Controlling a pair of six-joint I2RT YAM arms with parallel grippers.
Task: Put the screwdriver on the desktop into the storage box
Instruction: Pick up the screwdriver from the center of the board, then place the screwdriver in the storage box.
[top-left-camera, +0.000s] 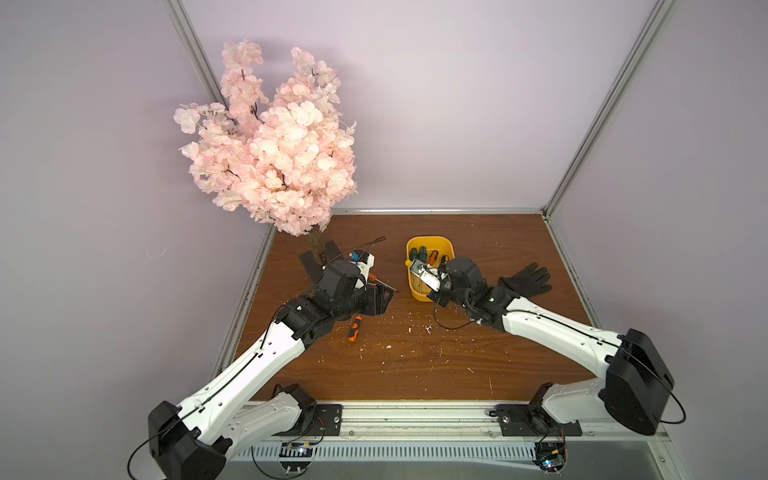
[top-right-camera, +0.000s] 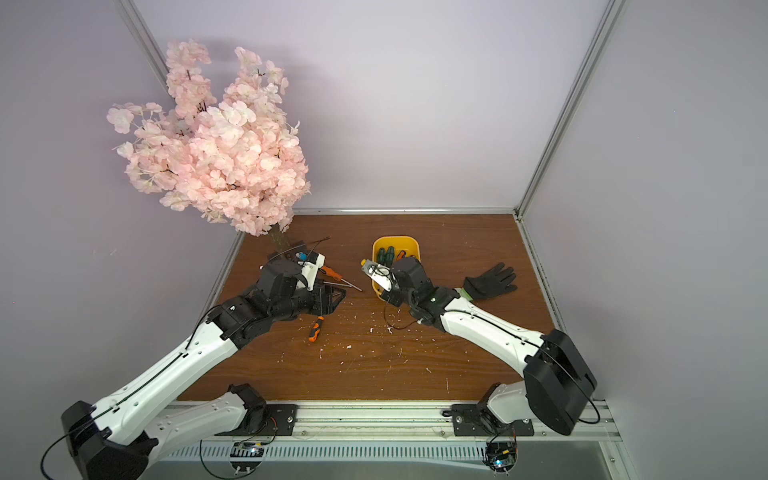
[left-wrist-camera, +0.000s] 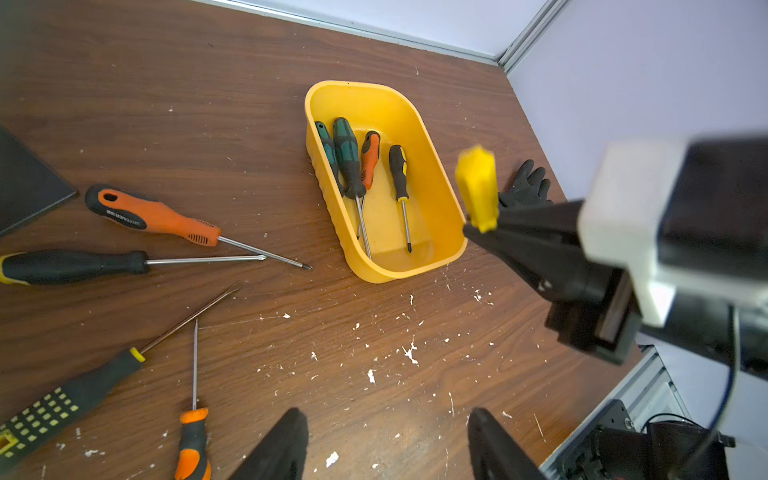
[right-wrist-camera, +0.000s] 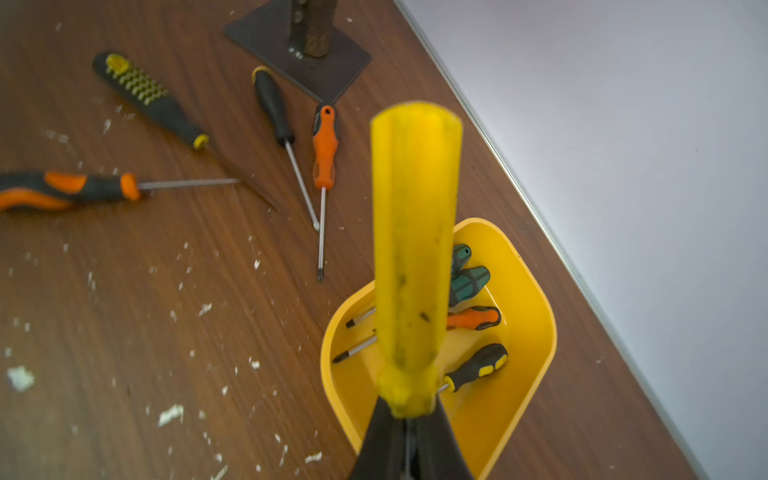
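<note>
Clad in white moulded shells, left arm (top-left-camera: 249, 374) and right arm (top-left-camera: 540, 336) alike; jointed by boxy black housings (top-left-camera: 636, 382); wired with thin black cables (top-left-camera: 561, 326); bolted onto black base plates (top-left-camera: 328, 417).

storage box (top-left-camera: 428, 240) on the bench (top-left-camera: 415, 365), four screwdrivers (left-wrist-camera: 348, 154) in it, glove (top-left-camera: 525, 279) right of it, loose screwdrivers (left-wrist-camera: 158, 216) and blossom tree (top-left-camera: 274, 145) left

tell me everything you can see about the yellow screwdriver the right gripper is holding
The yellow screwdriver has a thick, faceted, plastic-looking handle, smudged with dark marks. The right gripper is shut on its narrow collar end, hiding the shaft; the butt points away. It hangs above the storage box, apparently touching nothing else.
</note>
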